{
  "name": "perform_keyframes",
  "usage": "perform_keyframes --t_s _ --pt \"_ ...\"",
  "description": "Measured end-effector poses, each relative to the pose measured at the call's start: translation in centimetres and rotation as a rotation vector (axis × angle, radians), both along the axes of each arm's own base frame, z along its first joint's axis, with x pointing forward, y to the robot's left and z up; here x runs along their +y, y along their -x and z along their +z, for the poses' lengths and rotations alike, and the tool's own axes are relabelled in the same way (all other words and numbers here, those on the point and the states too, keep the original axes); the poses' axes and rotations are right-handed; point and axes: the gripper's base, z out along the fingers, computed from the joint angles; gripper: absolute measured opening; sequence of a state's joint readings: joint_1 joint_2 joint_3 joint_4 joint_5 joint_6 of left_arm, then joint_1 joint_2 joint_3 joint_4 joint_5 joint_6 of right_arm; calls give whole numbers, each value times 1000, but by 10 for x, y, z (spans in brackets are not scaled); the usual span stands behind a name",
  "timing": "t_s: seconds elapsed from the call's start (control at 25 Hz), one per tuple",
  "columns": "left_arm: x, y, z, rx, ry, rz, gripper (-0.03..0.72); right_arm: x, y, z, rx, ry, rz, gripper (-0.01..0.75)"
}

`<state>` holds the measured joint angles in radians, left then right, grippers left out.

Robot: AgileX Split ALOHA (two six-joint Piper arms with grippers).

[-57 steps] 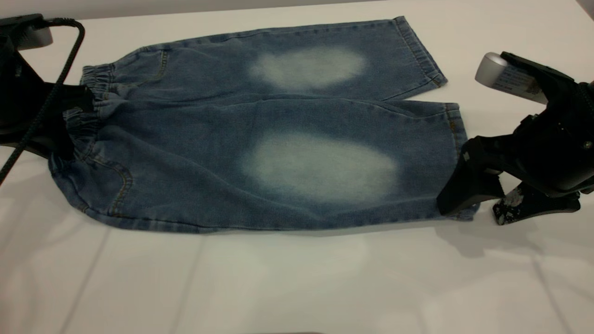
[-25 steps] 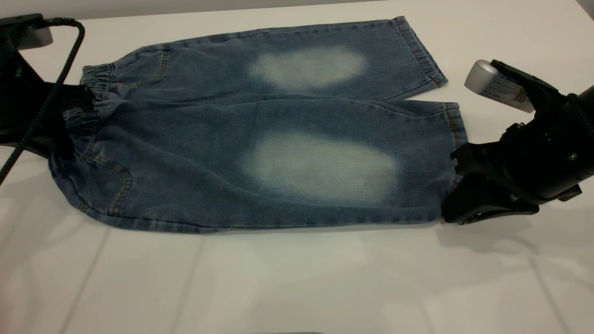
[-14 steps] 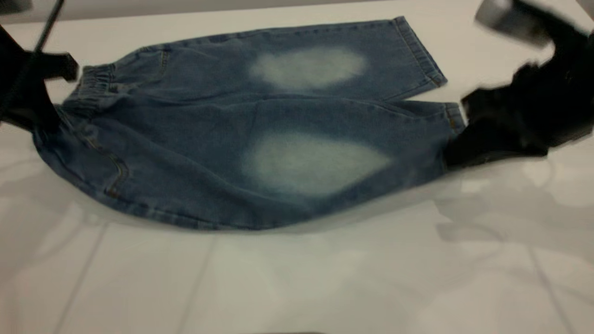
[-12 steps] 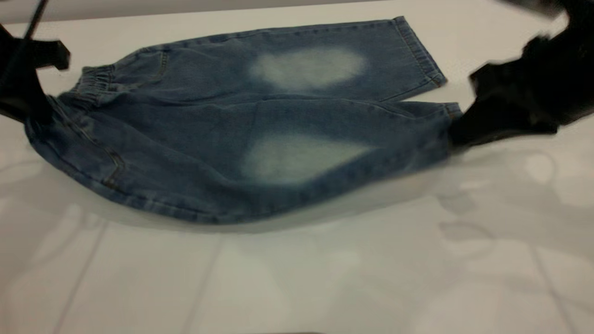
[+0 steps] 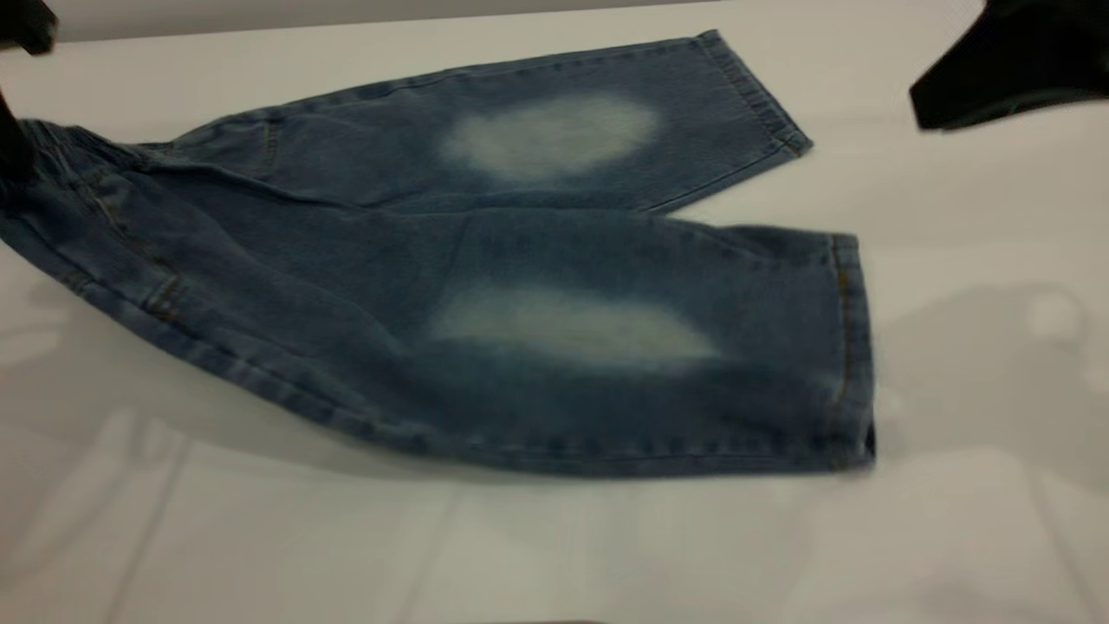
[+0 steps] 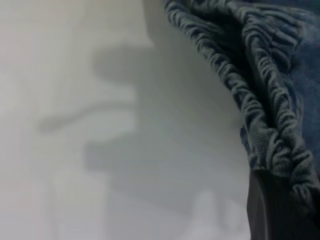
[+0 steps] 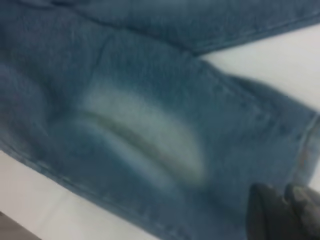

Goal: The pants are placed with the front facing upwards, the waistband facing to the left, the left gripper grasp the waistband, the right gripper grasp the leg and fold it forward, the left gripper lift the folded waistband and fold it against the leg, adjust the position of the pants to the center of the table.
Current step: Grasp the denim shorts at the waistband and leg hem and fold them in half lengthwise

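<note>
The blue denim pants [image 5: 485, 286] lie front up on the white table [image 5: 554, 555], with pale knee patches showing. The ruffled waistband [image 5: 61, 143] is at the far left, raised off the table. My left gripper [image 5: 10, 152] is shut on the waistband [image 6: 260, 100], which runs in between its dark fingers [image 6: 272, 215]. The near leg [image 5: 693, 364] lies flat, its hem at the right. My right gripper [image 5: 936, 104] hangs high at the right, apart from the leg. Its fingertips [image 7: 267, 210] stand together above the denim [image 7: 150, 115] with nothing between them.
The far leg [image 5: 554, 130] stretches toward the table's back edge. Bare white tabletop spreads in front of the pants and to their right.
Both grippers have risen. The leg's hem has come out of the right gripper and dropped back flat on the table. The waistband has been pulled up and to the left.
</note>
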<state>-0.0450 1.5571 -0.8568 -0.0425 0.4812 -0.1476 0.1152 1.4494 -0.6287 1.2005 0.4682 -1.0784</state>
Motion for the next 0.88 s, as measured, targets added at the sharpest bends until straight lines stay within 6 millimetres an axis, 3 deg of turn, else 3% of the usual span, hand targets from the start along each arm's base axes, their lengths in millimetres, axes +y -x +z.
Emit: perform_keyframes --t_s 0.2,0.4,0.48,0.72,0.8,0.88 --pt "0 2 3 -2 5 3 62 1 2 8 -16 -16 11 26" --pt "-1 2 3 0 11 6 62 6 0 -17 121 -50 60 92" --pt "-1 2 3 0 12 6 62 9 0 -34 202 -64 79 183" --pt "-1 2 3 0 12 6 62 11 2 -71 371 -78 95 553" --pt "-1 2 3 0 12 6 62 11 2 -82 413 -73 93 624" --pt "-1 2 3 0 12 6 62 13 3 -94 447 -55 93 638"
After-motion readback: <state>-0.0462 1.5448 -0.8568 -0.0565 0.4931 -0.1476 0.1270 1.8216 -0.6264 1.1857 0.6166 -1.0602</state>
